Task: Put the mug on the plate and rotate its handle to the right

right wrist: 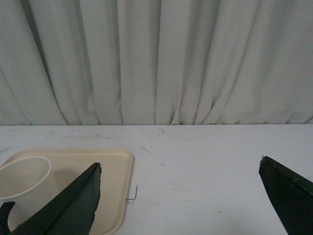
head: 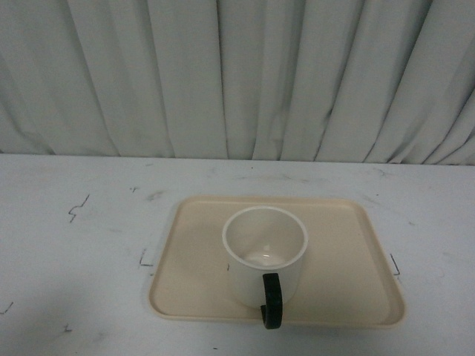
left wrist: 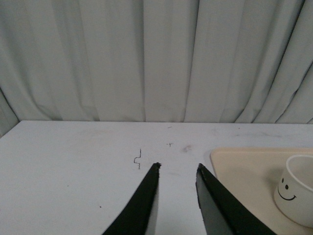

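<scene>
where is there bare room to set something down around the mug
Bare tray floor lies left, right and behind the mug, toward the curtain. The table is open on both sides of the tray. Crowded only at the tray's near rim, where the handle overhangs.

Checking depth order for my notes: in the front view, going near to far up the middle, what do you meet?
handle → mug → far rim of the plate → table → curtain

This looks like a staged test lab. A plain white flat bench [head: 74, 245], scuffed and dotted with small black pen marks [head: 78, 209], is backed along its whole far edge by a pale grey pleated fabric curtain [head: 237, 74].
</scene>
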Robot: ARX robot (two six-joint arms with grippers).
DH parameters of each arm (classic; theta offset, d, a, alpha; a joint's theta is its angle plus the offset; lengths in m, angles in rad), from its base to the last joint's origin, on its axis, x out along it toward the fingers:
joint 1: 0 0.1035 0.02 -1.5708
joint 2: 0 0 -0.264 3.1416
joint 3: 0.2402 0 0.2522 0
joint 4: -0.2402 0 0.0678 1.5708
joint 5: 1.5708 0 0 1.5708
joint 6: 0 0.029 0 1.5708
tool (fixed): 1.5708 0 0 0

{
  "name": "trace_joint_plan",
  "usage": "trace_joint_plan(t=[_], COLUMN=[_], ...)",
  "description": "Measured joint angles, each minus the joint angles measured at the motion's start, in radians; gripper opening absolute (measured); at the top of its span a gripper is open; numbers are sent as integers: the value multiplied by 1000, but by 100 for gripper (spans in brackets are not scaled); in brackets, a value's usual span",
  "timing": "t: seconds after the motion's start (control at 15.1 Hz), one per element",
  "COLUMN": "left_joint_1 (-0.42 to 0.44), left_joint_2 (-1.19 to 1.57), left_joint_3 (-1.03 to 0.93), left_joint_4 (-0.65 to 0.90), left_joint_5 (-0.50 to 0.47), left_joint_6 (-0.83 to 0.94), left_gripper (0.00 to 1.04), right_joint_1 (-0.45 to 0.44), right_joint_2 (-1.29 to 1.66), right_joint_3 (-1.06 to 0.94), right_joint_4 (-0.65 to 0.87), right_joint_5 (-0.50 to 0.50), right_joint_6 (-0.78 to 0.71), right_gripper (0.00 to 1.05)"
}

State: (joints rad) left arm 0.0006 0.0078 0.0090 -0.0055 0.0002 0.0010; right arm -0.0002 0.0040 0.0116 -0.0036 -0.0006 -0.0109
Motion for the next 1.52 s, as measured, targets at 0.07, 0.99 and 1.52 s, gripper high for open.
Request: trace_joint_plan(t=[0.07, 0.99, 1.52], left_joint_1=[0, 0, 0], left_joint_2=[0, 0, 0], left_joint_3=[0, 0, 0], left_joint_4=[1, 2, 2], left_joint_5=[0, 0, 0], left_joint_6=[0, 0, 0], left_gripper=[37, 98, 98], right_joint_1=[0, 325, 415], right_joint_2=[0, 1790, 2131], right_joint_3=[0, 1128, 1424], right_joint_4=[0, -322, -513], right_joint_5=[0, -139, -79], right_joint_6=[0, -67, 282], right_gripper=[98, 98, 91])
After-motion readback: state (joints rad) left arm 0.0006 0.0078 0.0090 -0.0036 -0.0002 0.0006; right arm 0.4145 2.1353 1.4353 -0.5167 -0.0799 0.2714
